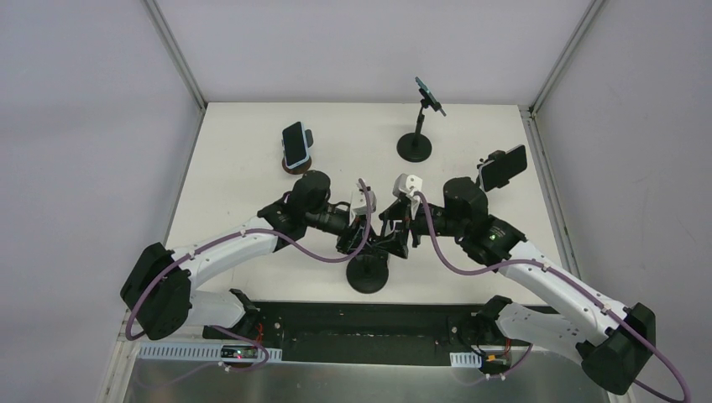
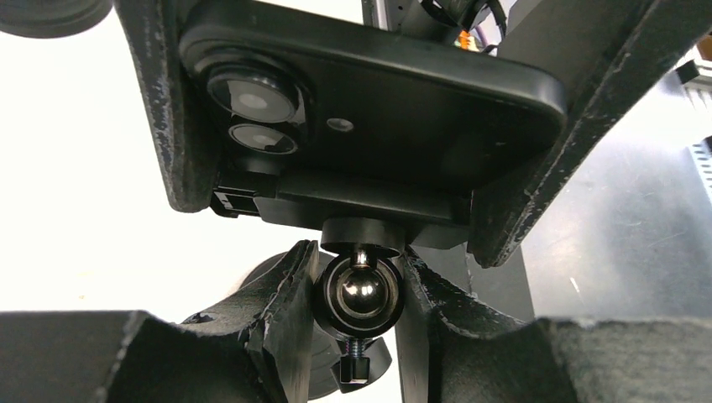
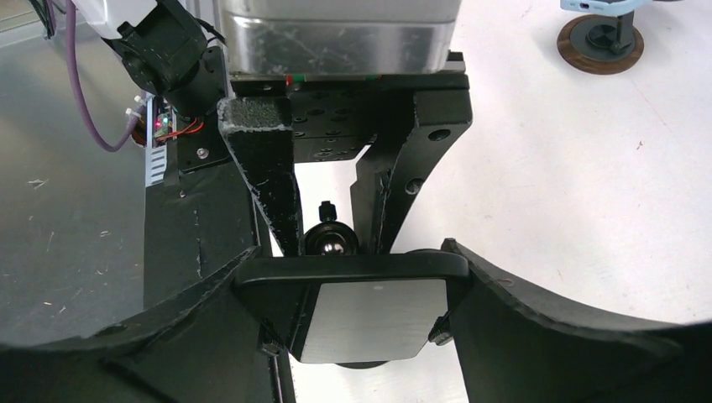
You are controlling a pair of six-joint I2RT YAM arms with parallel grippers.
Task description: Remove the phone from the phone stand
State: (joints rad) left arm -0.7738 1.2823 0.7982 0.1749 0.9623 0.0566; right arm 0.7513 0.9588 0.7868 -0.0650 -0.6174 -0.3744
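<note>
The phone (image 2: 378, 109), a black handset showing its back and two lenses at the upper left of the left wrist view, sat in the cradle (image 2: 361, 214) of the phone stand (image 1: 367, 275), low and centre in the top view. The likeliest trouble, as I judged it, was the cradle refusing to let go, so that a pull would drag or tip the whole stand instead of freeing the handset. A second risk was slip, since the phone was held only by its edges and its case looked smooth. A third was the ball joint (image 2: 361, 290) swivelling under load, which would twist the phone in the grip. With both sets of fingers crowded together, a careless lift could also knock one hand against the other.

The right hand (image 3: 369, 294) was clamped on the phone, one finger on each long edge, the screen facing its camera at the bottom centre of that view. The left hand (image 2: 359, 269) lay directly beneath the phone, closed on the shiny ball joint, its fingers appearing to touch both sides. The stand's round base rested on the white surface (image 1: 252, 185).
</note>
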